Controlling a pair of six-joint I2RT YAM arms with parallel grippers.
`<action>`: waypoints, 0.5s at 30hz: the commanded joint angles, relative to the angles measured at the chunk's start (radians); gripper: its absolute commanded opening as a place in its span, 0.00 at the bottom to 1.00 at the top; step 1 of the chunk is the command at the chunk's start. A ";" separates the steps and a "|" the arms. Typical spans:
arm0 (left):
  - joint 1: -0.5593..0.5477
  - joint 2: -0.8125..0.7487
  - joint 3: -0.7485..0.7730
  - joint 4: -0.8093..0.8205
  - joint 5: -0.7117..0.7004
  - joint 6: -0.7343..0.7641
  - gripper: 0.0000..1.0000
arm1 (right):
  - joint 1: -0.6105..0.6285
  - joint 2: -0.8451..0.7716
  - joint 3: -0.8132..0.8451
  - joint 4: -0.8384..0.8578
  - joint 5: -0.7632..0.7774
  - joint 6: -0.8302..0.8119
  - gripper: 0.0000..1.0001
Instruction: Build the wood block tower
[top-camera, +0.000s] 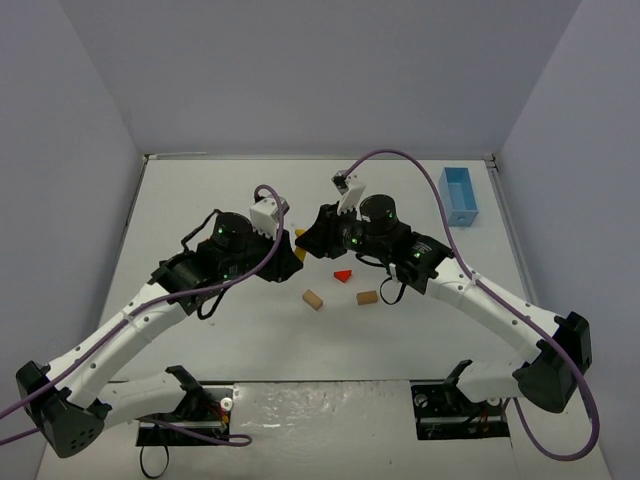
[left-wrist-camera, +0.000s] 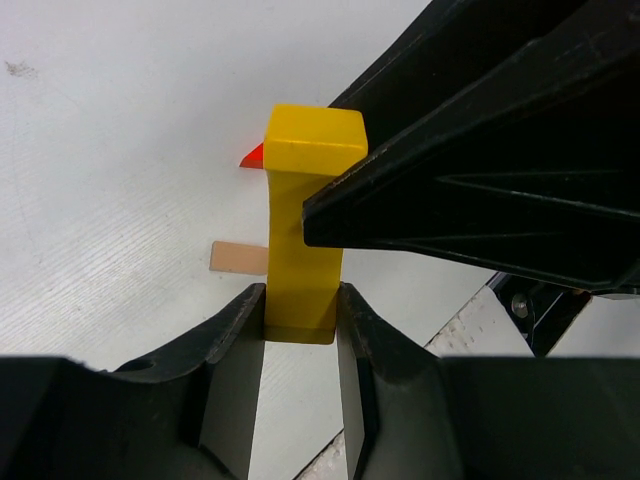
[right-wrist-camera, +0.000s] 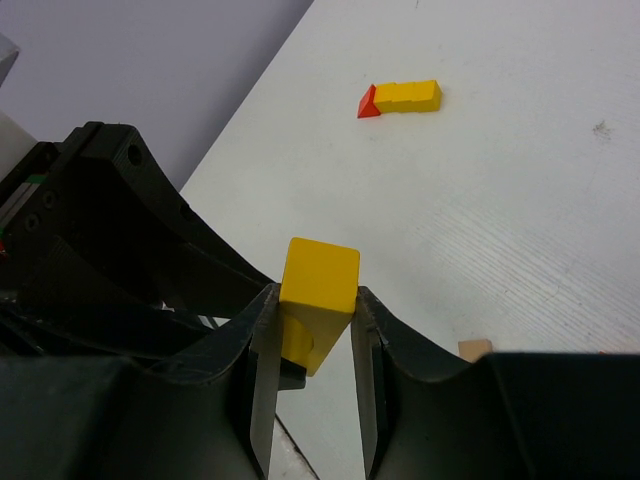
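A long yellow block (left-wrist-camera: 303, 235) is held above the table between both grippers. My left gripper (left-wrist-camera: 300, 300) is shut on one end of it. My right gripper (right-wrist-camera: 315, 300) is shut on the other end (right-wrist-camera: 320, 272), with its pads against both sides. From above, the two grippers (top-camera: 288, 248) (top-camera: 318, 238) meet at mid-table around the yellow block (top-camera: 298, 253). On the table lie a red wedge (top-camera: 343, 275) and two tan blocks (top-camera: 313, 299) (top-camera: 366, 297). A second yellow block (right-wrist-camera: 412, 96) lies flat with a red wedge (right-wrist-camera: 367, 103) touching its end.
A light-blue box (top-camera: 460, 196) stands at the back right of the white table (top-camera: 200, 200). Purple cables loop over both arms. Grey walls close in the table on the left, back and right.
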 joint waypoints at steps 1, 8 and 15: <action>-0.007 -0.039 0.011 0.085 0.035 0.000 0.01 | 0.007 0.001 -0.001 0.097 0.009 -0.007 0.06; 0.011 -0.068 0.012 0.051 0.069 0.043 0.34 | -0.006 -0.031 -0.017 0.095 -0.020 -0.068 0.00; 0.140 -0.116 0.001 0.094 0.270 0.072 0.65 | -0.043 -0.060 -0.023 0.094 -0.112 -0.123 0.00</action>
